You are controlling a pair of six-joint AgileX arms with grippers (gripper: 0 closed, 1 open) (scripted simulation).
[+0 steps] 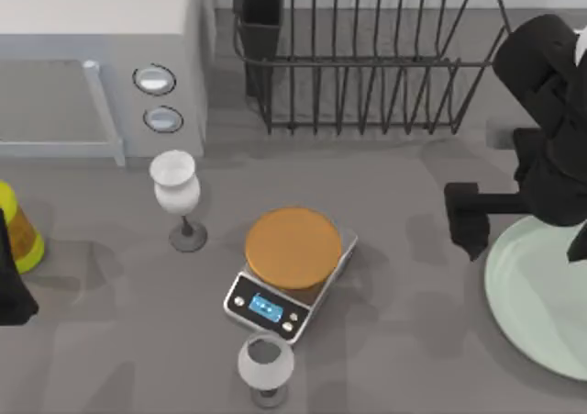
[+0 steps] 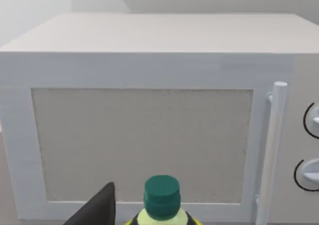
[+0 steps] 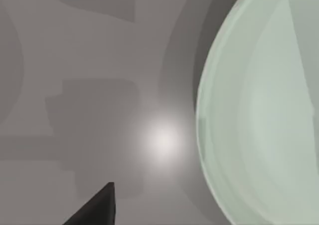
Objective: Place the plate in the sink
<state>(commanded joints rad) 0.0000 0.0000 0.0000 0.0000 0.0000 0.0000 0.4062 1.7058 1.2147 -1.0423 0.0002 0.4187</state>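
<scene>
Top view: pale mint plate lies flat on grey bench at right edge, partly under right gripper hovering above near rim. Whether its jaws are apart: cannot tell. Plate likely rigid, smooth, slippery, breakable; thin raised rim is best hold. Left gripper parked far left by yellow bottle; jaw state unclear.

Plate on table at right edge; right arm above its far rim. Scale at centre — one glass to its left, another in front. Dish rack behind; microwave far left — bottle before it.
</scene>
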